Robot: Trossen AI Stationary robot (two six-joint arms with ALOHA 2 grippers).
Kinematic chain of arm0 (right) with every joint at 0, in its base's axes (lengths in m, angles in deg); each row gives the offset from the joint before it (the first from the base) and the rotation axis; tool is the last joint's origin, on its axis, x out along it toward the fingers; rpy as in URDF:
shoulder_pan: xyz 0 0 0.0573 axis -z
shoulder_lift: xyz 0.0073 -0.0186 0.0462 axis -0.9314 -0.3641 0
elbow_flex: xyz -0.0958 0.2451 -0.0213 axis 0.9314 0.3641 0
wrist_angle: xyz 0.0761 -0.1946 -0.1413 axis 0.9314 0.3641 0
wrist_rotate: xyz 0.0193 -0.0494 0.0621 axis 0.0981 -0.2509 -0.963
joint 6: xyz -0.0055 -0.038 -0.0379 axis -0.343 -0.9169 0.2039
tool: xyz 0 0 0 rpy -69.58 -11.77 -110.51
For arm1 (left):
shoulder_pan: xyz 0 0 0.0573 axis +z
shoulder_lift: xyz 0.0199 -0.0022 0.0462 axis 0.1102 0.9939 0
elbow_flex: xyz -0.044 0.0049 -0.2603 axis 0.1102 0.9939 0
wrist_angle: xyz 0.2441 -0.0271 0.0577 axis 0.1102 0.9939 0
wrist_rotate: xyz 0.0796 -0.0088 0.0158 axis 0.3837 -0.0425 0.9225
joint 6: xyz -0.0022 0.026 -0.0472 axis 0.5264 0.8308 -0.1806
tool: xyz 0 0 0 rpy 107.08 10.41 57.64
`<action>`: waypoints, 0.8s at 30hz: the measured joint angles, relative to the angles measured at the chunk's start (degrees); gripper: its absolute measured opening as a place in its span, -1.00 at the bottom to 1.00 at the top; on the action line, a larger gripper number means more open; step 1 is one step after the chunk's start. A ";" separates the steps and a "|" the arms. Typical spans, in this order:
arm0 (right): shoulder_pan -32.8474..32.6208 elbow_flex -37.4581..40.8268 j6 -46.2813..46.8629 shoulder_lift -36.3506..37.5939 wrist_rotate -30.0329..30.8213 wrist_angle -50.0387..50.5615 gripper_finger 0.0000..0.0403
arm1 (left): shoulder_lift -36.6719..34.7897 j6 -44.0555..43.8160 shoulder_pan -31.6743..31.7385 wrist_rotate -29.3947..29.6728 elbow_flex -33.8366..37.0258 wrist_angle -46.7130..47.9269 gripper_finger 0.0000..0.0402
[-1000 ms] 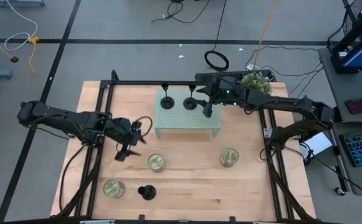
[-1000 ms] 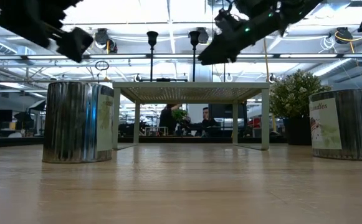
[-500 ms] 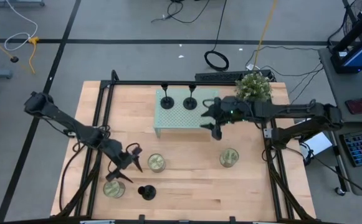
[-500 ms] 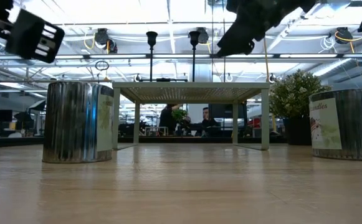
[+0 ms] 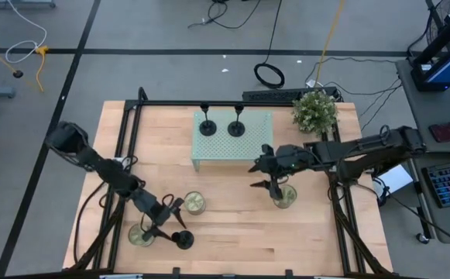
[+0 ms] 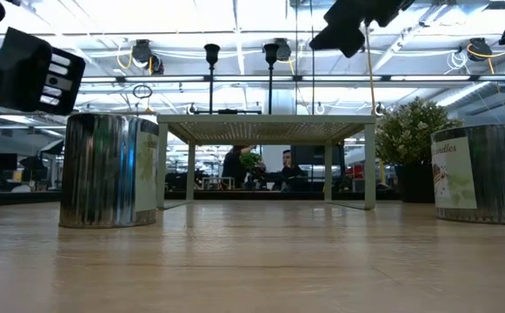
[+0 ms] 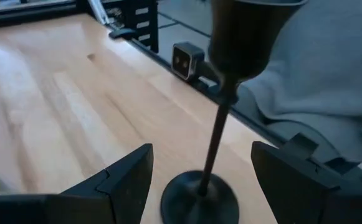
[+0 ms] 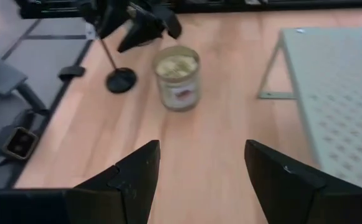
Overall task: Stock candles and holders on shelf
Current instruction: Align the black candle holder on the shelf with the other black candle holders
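Observation:
Two black holders [image 5: 207, 128] [image 5: 237, 129] stand on the mint-green shelf [image 5: 248, 149]. A third holder [image 5: 182, 239] stands on its disc base on the table near the front edge. My left gripper [image 5: 169, 220] is open, and its fingers stand on either side of that holder's stem [image 7: 218, 137] without touching. Three glass candles rest on the table [image 5: 194, 203] [image 5: 140, 235] [image 5: 284, 195]. My right gripper [image 5: 266, 177] is open and empty, raised just left of the right candle.
A bushy potted plant [image 5: 315, 111] stands at the far right of the table. The black frame rails [image 5: 124, 155] run along the table's sides. In the right wrist view the middle candle [image 8: 177, 78] and the shelf's corner [image 8: 330, 81] lie ahead.
My left gripper has gone toward the table's near edge and down, past the candles, to the lone holder. My right gripper has left the shelf and gone toward the near edge and a little right, to beside the right candle. Nothing on the table has moved.

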 joint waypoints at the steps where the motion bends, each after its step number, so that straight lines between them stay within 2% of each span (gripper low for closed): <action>1: -0.70 0.00 0.00 -0.02 0.01 -0.79 0.12 | 1.34 0.00 -0.29 0.01 -0.09 -1.95 0.38; 3: -2.04 0.00 0.00 -0.02 0.01 -2.45 0.12 | 3.50 -0.07 -0.66 0.01 -0.39 -5.76 0.35; 6: -3.85 0.00 0.60 0.00 0.03 -4.76 0.11 | 5.43 -0.15 -1.22 -0.02 -0.53 -10.27 0.18; 14: -8.15 0.04 3.39 -0.04 0.47 -6.53 0.11 | 6.37 -1.33 -2.09 0.02 -1.60 -11.65 -0.56; 18: -9.58 3.03 3.26 0.00 7.03 -11.99 0.11 | 6.37 -1.63 -1.99 0.03 -2.56 -11.71 -0.90; 21: -9.94 7.67 2.96 -0.11 9.06 -21.38 0.11 | 6.37 -2.39 -1.58 1.80 -4.01 -11.65 -0.89; 24: -10.10 12.84 2.97 -3.10 8.61 -36.79 0.11 | 6.37 -1.58 -0.99 2.85 -6.66 -11.64 -0.87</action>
